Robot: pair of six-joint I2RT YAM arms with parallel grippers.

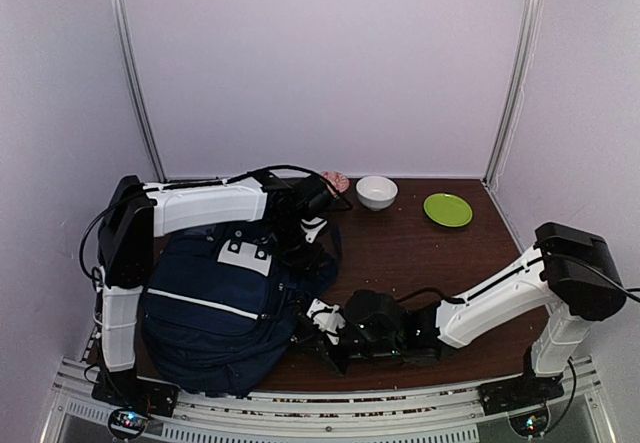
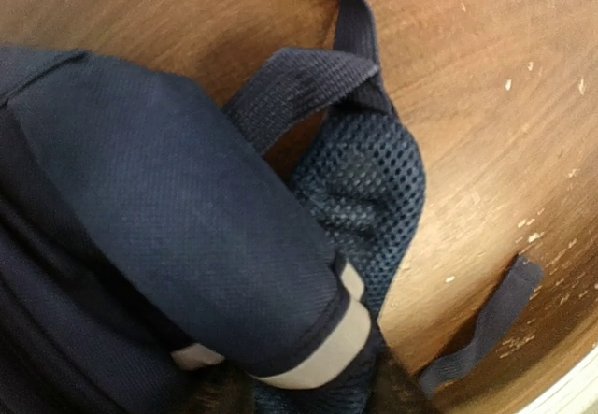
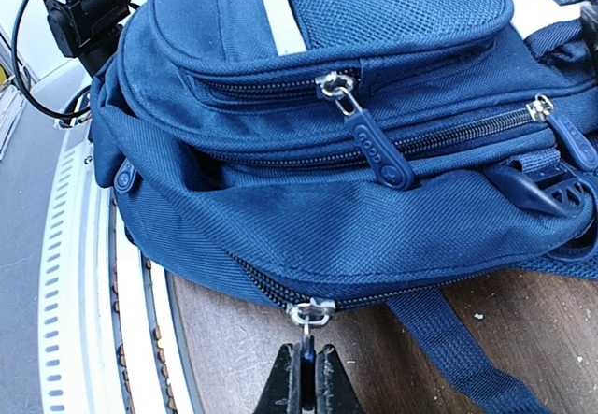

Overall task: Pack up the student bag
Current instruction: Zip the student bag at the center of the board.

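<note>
Firmly, right gripper (image 3: 306, 350) is pinching a zipper pull (image 3: 311, 315) on the student bag (image 1: 225, 308).
Bag is lying at eight o'clock on the table (image 1: 400, 253); left gripper (image 1: 303, 248) is hovering at its one o'clock corner, and I cannot tell whether it is released or clenched.

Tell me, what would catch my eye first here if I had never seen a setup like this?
The big navy backpack fills the left side of the table, lying front side up. At its right edge the right gripper is pinched shut on the pull tab of the lowest zipper. Far back stand a white bowl and, to its right, a bright green plate.
</note>
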